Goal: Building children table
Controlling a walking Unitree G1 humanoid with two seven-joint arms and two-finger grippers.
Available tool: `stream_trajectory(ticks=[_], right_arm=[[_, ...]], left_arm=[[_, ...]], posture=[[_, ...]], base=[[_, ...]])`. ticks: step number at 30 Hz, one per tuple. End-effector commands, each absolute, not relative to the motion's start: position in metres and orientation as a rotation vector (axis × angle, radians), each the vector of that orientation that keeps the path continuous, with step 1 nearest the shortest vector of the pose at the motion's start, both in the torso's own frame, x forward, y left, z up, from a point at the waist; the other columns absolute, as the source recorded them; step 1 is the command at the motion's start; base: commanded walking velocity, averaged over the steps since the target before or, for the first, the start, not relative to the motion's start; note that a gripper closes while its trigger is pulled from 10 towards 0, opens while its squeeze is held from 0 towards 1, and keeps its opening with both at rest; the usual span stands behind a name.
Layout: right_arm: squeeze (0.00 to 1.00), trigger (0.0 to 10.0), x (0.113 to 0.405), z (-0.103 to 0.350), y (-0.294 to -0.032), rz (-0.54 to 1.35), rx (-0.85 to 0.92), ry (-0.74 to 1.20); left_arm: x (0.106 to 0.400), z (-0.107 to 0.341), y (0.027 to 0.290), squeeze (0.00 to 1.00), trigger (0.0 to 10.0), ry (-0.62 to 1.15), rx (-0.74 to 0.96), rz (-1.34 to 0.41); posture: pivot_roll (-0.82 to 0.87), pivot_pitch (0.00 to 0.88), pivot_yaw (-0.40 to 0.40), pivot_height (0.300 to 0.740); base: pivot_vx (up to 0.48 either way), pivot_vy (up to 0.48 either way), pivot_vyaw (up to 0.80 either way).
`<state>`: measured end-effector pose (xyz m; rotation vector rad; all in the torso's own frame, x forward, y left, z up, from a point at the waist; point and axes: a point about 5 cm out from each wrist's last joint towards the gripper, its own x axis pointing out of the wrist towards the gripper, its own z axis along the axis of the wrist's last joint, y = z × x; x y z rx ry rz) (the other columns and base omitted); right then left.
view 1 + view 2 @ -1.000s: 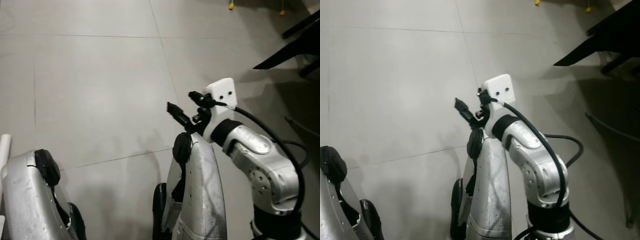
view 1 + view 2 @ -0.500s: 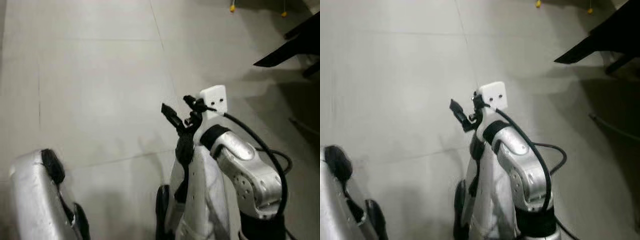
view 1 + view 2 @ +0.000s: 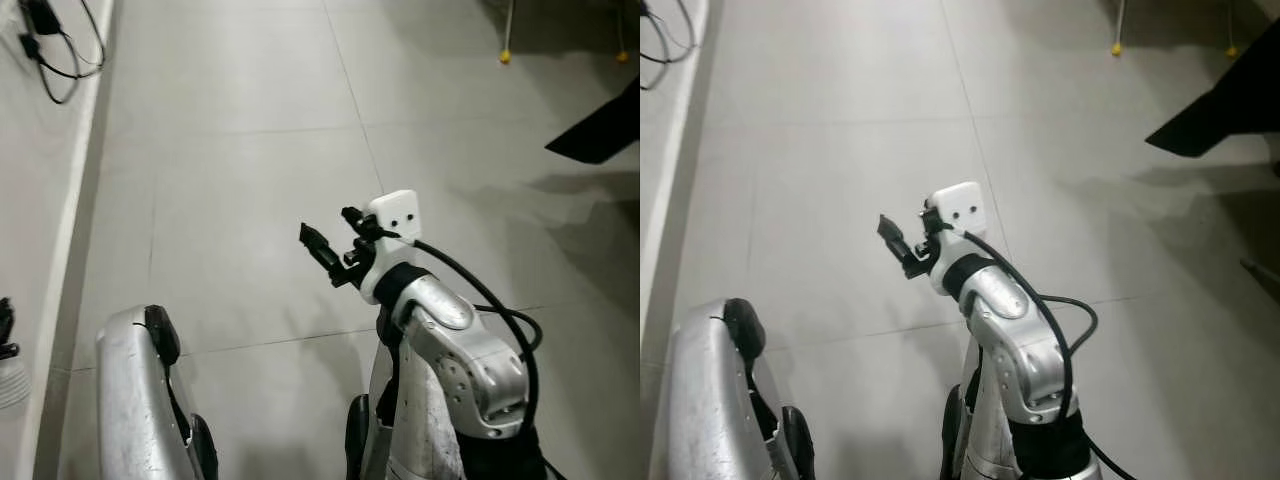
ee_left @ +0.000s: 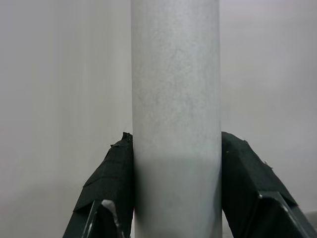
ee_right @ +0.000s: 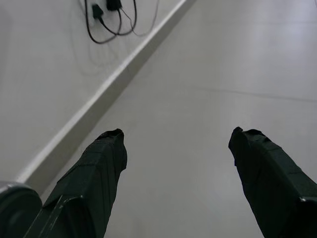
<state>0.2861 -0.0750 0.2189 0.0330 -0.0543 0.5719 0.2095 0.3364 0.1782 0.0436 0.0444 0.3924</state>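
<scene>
Pale grey tiled floor (image 3: 230, 160) (thin grout lines), white skirting (image 3: 70, 230)

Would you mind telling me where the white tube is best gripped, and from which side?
Grip the white tube on its straight round shaft, from the side, one finger on each flank. The smooth, even shaft offers opposite faces with no flat or lip. The left pincer holds it just so now, fingers pressed to both sides.

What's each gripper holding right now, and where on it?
Left gripper is shut on a white tube, fingers clamping its round sides partway along its length. Right gripper is open and holds nothing.
</scene>
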Motion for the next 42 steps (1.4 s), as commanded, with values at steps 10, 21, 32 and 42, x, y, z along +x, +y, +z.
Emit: stream_trajectory(ticks=[10, 21, 32, 42], right_arm=[[0.00, 10.0, 0.296, 0.213, -0.082, 0.521, 0.019, -0.078], [0.00, 10.0, 0.301, 0.210, -0.090, 0.467, 0.001, -0.103], [0.00, 10.0, 0.296, 0.205, -0.104, 0.449, 0.024, -0.098], [0.00, 10.0, 0.293, 0.206, -0.111, 0.501, 0.114, -0.097]], left_arm=[[0.198, 0.179, 0.302, 0.00, 10.0, 0.118, 0.046, 0.258], [0.206, 0.190, 0.266, 0.00, 10.0, 0.055, 0.032, 0.128], [0.208, 0.193, 0.243, 0.00, 10.0, 0.034, 0.023, 0.007], [0.219, 0.197, 0.222, 0.00, 10.0, 0.005, 0.013, -0.149]], posture=[[0.13, 0.124, -0.064, 0.420], [0.12, 0.021, -0.073, 0.460], [0.10, 0.000, -0.062, 0.510], [0.09, 0.000, -0.042, 0.545]], base=[[0.000, 0.000, 0.00], [0.000, 0.000, 0.00], [0.000, 0.000, 0.00], [0.000, 0.000, 0.00]])
